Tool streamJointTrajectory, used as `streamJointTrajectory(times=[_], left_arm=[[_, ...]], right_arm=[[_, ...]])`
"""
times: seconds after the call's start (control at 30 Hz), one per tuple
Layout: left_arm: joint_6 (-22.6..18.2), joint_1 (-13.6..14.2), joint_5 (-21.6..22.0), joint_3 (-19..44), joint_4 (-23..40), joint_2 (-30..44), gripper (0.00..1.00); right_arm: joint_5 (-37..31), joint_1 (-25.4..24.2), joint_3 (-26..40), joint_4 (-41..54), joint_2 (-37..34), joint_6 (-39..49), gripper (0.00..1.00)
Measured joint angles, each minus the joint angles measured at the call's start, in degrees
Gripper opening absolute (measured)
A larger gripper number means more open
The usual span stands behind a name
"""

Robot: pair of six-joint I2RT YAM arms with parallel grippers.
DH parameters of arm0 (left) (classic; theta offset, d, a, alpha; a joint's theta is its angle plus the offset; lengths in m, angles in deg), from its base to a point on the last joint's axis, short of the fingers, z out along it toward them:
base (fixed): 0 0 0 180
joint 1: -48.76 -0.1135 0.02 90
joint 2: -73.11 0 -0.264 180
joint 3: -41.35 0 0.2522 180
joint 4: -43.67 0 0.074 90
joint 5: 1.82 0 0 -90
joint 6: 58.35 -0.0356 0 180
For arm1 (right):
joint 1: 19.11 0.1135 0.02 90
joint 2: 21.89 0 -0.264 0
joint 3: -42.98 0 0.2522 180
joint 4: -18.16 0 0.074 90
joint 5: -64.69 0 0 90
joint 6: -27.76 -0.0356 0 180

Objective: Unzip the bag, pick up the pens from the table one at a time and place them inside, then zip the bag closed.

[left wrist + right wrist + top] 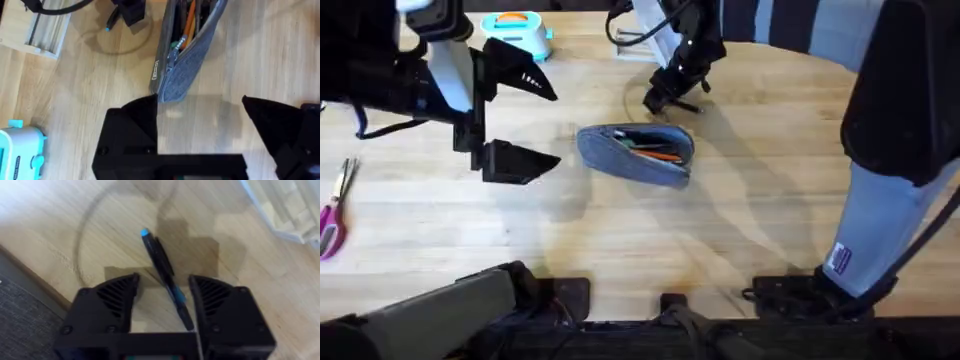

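Observation:
The blue-grey bag (635,152) lies unzipped in the middle of the table (760,230), with orange and green pens showing in its mouth (189,20). My left gripper (556,128) hovers open just to the bag's left, well above the wood, its fingers (132,130) empty and facing the bag's end (180,75). Beyond the bag, my right gripper (665,100) is lowered to the table and open. A black pen with a blue tip (162,267) lies flat between its two fingers (112,297), not clamped.
Pink-handled scissors (332,215) lie at the left edge. A light blue and white desk gadget (515,35) stands at the back left. A pale slatted tray (35,25) sits at the far edge near the right gripper. Bare wood lies right of the bag.

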Motion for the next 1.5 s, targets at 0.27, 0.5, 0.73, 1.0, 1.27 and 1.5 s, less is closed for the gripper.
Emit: streamJointTrajectory(times=[0.27,0.5,0.73,1.0,1.27,1.5], left_arm=[[0.0,0.0,0.0,0.0,0.0,0.0,0.993],[0.0,0.0,0.0,0.0,0.0,0.0,0.993],[0.0,0.0,0.0,0.0,0.0,0.0,0.994],[0.0,0.0,0.0,0.0,0.0,0.0,0.994],[0.0,0.0,0.0,0.0,0.0,0.0,0.993],[0.0,0.0,0.0,0.0,0.0,0.0,0.993]], right_arm=[[-4.1,0.6,0.6,3.4,0.0,-0.2,0.155],[-5.1,0.6,0.7,3.7,0.0,-0.2,0.046],[-6.2,0.6,1.0,3.5,0.0,0.6,0.04],[-9.4,-0.5,2.4,5.7,1.1,3.9,0.034],[-7.9,-0.6,3.2,12.3,15.7,12.1,0.034],[0.2,-0.6,3.2,17.4,24.1,20.8,0.035]])
